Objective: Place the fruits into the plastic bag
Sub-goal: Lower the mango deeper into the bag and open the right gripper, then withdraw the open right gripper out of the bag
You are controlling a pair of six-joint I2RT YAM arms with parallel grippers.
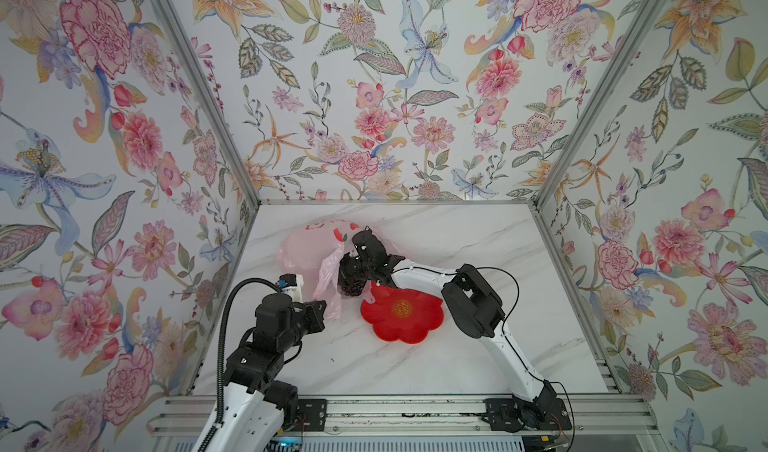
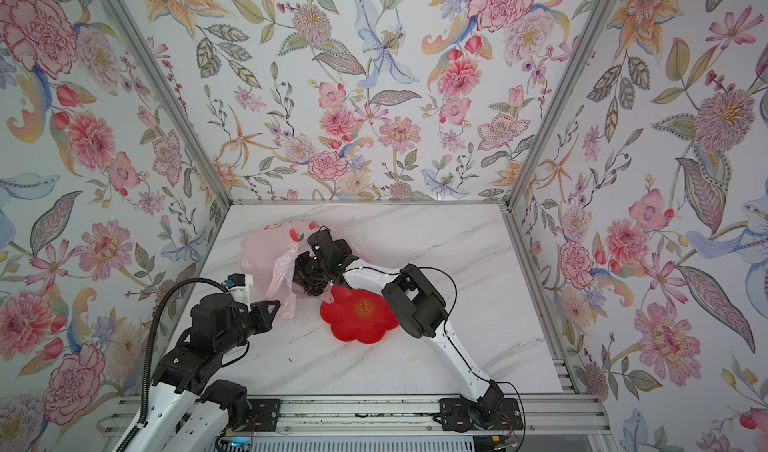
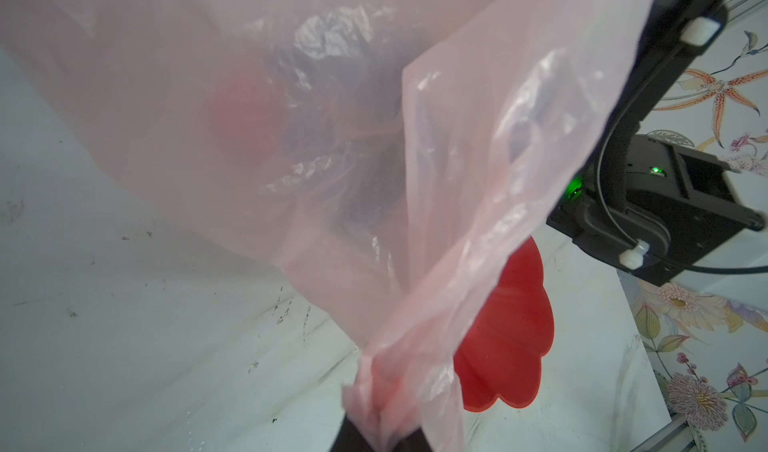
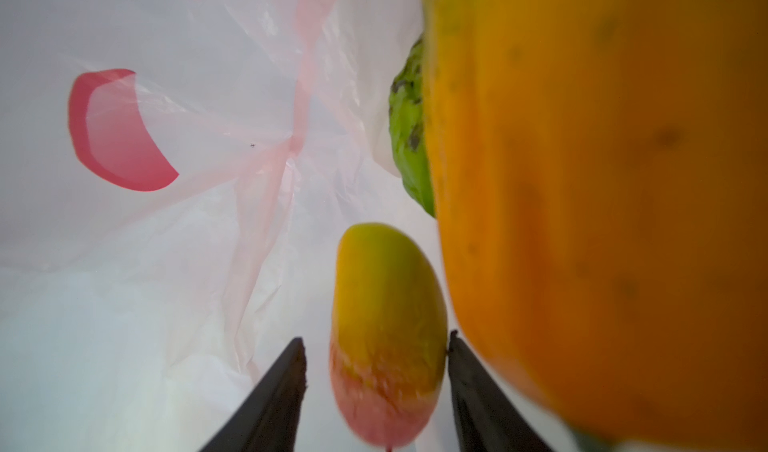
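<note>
While left tool (image 3: 380, 437) pinches plastic bag (image 1: 303, 246), right arm (image 1: 419, 275) stretches inside.

Both top views look steeply down from high over the near edge of the worktop (image 1: 415, 366) toward the back wall (image 1: 395, 96), sharing the whole scene. The left wrist view sits just behind the left pincer (image 3: 376, 431), close against the plastic bag (image 3: 291, 117), and shares the red plate (image 3: 511, 337) with them. The right wrist view looks past the right pincer (image 4: 375, 339) inside the plastic bag, close to a mango (image 4: 386, 287)
</note>
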